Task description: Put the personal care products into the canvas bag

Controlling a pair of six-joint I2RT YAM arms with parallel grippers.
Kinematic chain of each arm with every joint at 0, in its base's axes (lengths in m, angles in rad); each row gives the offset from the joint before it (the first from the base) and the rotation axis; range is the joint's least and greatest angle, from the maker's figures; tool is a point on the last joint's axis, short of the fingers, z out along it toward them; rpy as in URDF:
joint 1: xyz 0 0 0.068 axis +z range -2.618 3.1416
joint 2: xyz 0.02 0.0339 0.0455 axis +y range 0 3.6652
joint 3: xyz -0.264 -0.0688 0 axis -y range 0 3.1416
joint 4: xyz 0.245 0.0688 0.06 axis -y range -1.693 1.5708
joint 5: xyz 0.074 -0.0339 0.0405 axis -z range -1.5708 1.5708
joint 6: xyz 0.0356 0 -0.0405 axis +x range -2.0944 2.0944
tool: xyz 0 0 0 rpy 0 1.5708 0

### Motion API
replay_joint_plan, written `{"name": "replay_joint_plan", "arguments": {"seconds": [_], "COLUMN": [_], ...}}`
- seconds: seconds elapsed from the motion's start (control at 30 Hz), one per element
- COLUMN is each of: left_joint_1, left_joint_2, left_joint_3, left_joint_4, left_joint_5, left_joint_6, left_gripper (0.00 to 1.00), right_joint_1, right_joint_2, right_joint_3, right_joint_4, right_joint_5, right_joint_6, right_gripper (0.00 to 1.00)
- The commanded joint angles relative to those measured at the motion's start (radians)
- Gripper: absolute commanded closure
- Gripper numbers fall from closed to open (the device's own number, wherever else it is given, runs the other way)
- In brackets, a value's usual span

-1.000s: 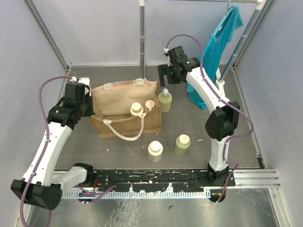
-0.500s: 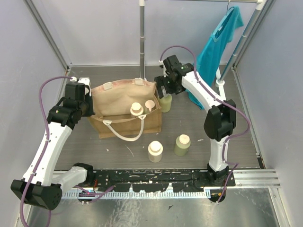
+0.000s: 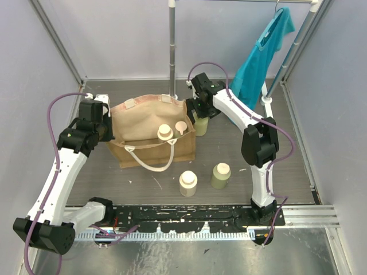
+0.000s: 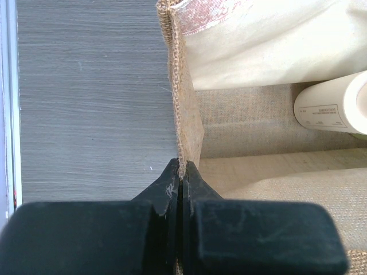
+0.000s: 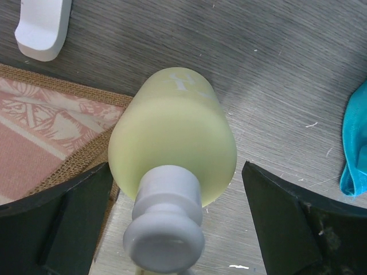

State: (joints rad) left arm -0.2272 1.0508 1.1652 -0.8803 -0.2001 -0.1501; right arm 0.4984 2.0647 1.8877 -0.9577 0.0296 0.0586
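Swinging in from 3 o'clock over the last second, the right gripper [image 5: 176, 172] is now hanging directly over the pale green bottle [image 5: 172, 143]. That bottle is standing on the table [image 3: 287, 172] just beside the canvas bag [image 3: 146, 123], at the bag's far right corner. The jaws are standing wide open, one on each side of the bottle and gripping nothing. The bag-side finger [image 5: 57, 229] is sitting almost against the bottle and over the burlap rim. The outer finger [image 5: 298, 240] is leaving a clear gap at 3 o'clock. Bare tabletop is lying open at 12 and 3 o'clock of the bottle, as far as the hanging teal shirt [image 3: 258, 57]. A metal pole [image 3: 172, 51] is rising at the bag's 12 o'clock edge, near the gripper's 9 o'clock side.

At the bag's 9 o'clock end, the left gripper [image 4: 181, 172] is pinching the burlap rim with its jaws fully closed on the edge, unmoved across the frames. The bag's mouth is gaping upward.

Inside the bag, the cream-capped bottle [image 3: 165, 133] and the pump-top bottle [image 3: 182, 126] are sitting side by side against the near right wall. The rope handle [image 3: 152, 163] is drooping over the bag's 6 o'clock face.

At 5 o'clock of the bag, the cream bottle [image 3: 188, 182] and the near green bottle [image 3: 221, 175] are standing upright on the table. They are apart from each other, with open surface around both.
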Motion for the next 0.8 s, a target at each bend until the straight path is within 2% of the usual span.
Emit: {"name": "replay_joint_plan", "arguments": {"seconds": [0.0,0.43,0.5,0.67,0.77], "left_joint_1": [0.002,0.002,0.003,0.002,0.002], "left_joint_2": [-0.016,-0.017,-0.016,-0.008,-0.008], "left_joint_3": [0.017,0.015,0.016,0.024,0.024], "left_joint_4": [0.009,0.006,0.007,0.007,0.009], "left_joint_5": [-0.021,-0.021,-0.022,-0.023,-0.021], "left_joint_6": [0.006,0.003,0.004,0.006,0.006], "left_gripper": [0.94,0.94,0.94,0.94,0.93], "right_joint_1": [0.024,0.05,0.049,0.05,0.051], "right_joint_2": [-0.004,-0.007,-0.012,-0.016,-0.02], "right_joint_3": [-0.005,-0.038,-0.044,-0.053,-0.055], "right_joint_4": [0.031,0.082,0.087,0.076,0.059], "right_joint_5": [0.036,0.05,0.049,0.041,0.042], "right_joint_6": [-0.027,-0.073,-0.08,-0.084,-0.083], "right_gripper": [0.0,0.02,0.07,0.35,0.42]}}
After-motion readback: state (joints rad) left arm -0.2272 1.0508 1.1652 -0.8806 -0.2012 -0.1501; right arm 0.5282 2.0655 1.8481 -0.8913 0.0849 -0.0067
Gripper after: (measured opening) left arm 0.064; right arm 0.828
